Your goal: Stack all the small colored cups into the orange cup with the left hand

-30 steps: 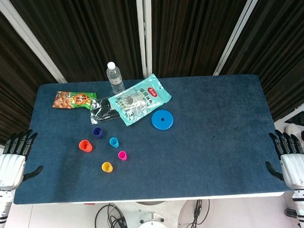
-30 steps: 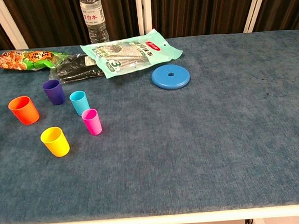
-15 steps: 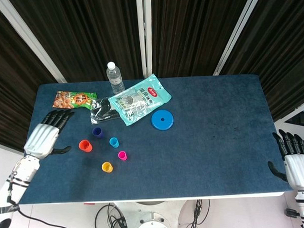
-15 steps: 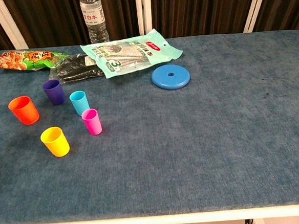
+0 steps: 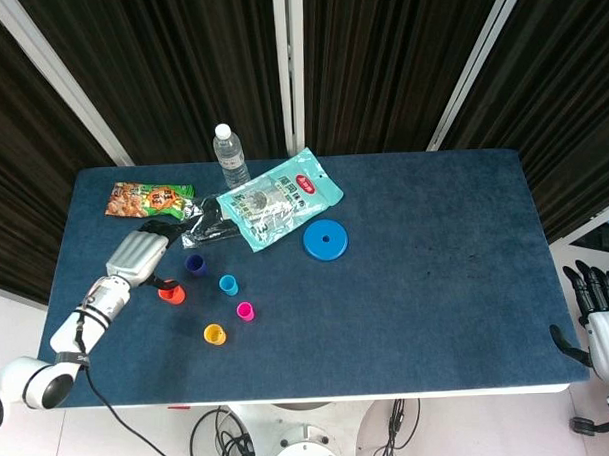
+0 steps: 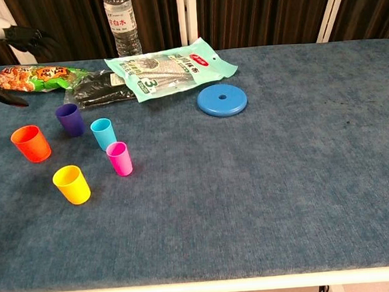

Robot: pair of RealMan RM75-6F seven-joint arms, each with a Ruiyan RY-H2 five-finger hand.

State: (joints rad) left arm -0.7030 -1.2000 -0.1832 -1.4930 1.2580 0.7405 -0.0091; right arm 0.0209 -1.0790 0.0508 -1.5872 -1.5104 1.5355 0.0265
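Bare tabletop [image 6: 284,180] across right half and near edge, cups clustered at left with narrow gaps, purple cup [image 6: 69,119] and teal cup [image 6: 103,133] close together, bags [image 6: 169,69] and bottle [image 6: 121,17] blocking far-left, blue disc [image 6: 222,100] mid-far.

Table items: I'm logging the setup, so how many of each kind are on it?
Small plastic cups: 5 (orange, purple, cyan, pink, yellow)
Packets: 3
Clear water bottle: 1
Blue round disc: 1
Total: 10

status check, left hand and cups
Left robot hand open above orange cup, holding nothing. Right robot hand open, off table. Nothing stacked, path clear.
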